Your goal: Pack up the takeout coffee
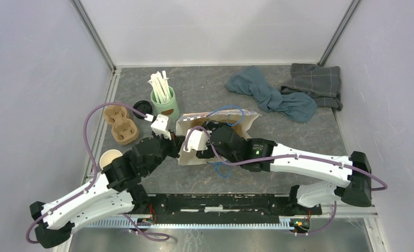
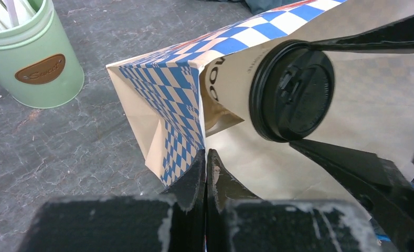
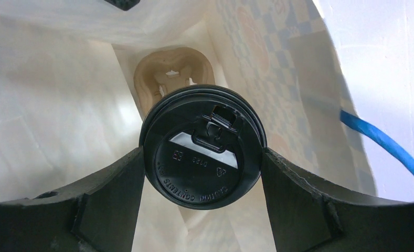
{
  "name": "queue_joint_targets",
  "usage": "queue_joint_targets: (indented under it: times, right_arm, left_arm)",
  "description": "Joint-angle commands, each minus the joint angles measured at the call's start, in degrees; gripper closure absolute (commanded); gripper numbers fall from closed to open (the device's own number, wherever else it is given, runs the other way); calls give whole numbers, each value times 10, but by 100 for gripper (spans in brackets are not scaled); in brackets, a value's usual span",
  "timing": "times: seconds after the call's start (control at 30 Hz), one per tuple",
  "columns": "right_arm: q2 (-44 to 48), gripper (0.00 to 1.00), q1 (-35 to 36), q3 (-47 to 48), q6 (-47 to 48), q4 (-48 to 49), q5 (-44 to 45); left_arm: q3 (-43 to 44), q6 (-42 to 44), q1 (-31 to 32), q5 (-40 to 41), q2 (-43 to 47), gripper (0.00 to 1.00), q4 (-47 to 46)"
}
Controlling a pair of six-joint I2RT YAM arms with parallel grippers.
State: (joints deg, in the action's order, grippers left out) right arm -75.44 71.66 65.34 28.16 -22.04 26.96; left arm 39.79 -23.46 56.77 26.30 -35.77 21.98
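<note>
Takeout coffee (image 3: 203,148), held sideways in the mouth of the checked paper bag (image 2: 168,89), its black lid clasped between the fingers of the right end effector (image 3: 202,160). A pulp cup carrier (image 3: 170,73) sits deeper inside. The left end effector (image 2: 205,165) is clenched on the bag's rim. The bag lies on the tabletop (image 2: 89,136) near a green mug (image 2: 34,63).

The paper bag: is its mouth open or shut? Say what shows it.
Open. The right gripper holds the takeout coffee in the bag mouth, and a cardboard carrier shows deep within.
</note>
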Motion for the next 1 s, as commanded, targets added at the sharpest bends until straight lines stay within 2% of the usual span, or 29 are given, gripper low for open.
queue_joint_targets:
  times: [0.0, 0.23, 0.63, 0.97]
  right_arm:
    - [-19, 31, -15, -12, 7, 74, -53]
    - [-44, 31, -32, -26, -2, 110, -105]
    - [-55, 32, -59, -72, 1, 182, -114]
    - [-82, 32, -72, -63, 4, 199, -139]
  left_arm:
    - [-15, 4, 1, -9, 18, 98, -30]
    - [-7, -14, 2, -7, 17, 98, -12]
    - [4, -33, 2, -10, 6, 98, 2]
    - [13, -40, 2, -12, -2, 98, 7]
